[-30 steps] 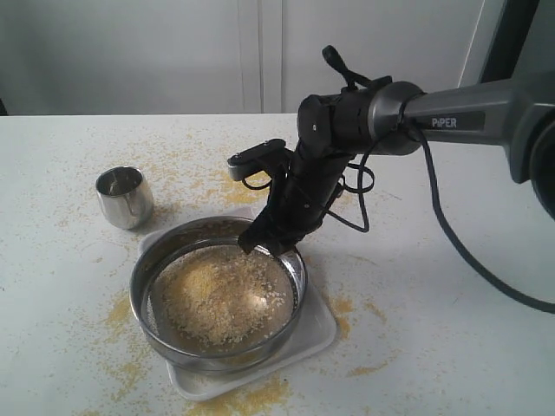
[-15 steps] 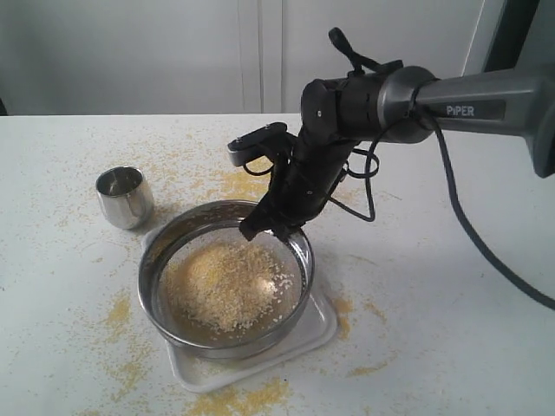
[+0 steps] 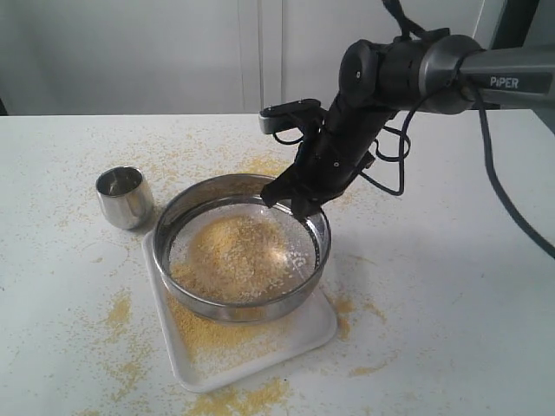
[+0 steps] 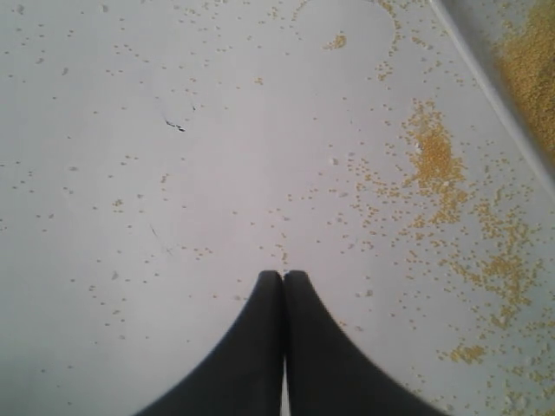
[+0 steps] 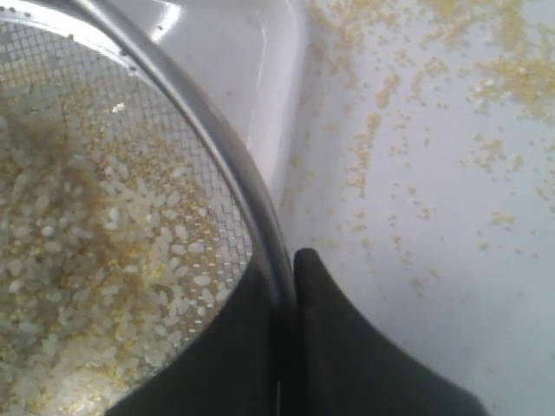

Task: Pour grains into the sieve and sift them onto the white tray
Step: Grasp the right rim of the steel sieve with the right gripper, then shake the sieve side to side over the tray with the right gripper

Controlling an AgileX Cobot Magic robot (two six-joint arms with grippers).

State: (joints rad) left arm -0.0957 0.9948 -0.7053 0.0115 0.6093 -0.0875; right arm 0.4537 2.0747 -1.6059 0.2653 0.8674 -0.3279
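Desk (image 3: 451,303) gritty with spill. My right fingers (image 5: 347,364) pinch one spot of the sieve (image 3: 241,310) rim; a slip while shaking dumps grains (image 3: 234,251) past the tray (image 3: 312,334). My left fingers (image 4: 251,347) are pressed together, empty.

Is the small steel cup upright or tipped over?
Upright: the steel cup stands on its base on the table, mouth facing up.

Right gripper (image 3: 290,201) now clamped on sieve (image 3: 243,310) rim; carried it right and back. Fresh yellow meal (image 3: 204,334) exposed on white tray (image 3: 299,334).
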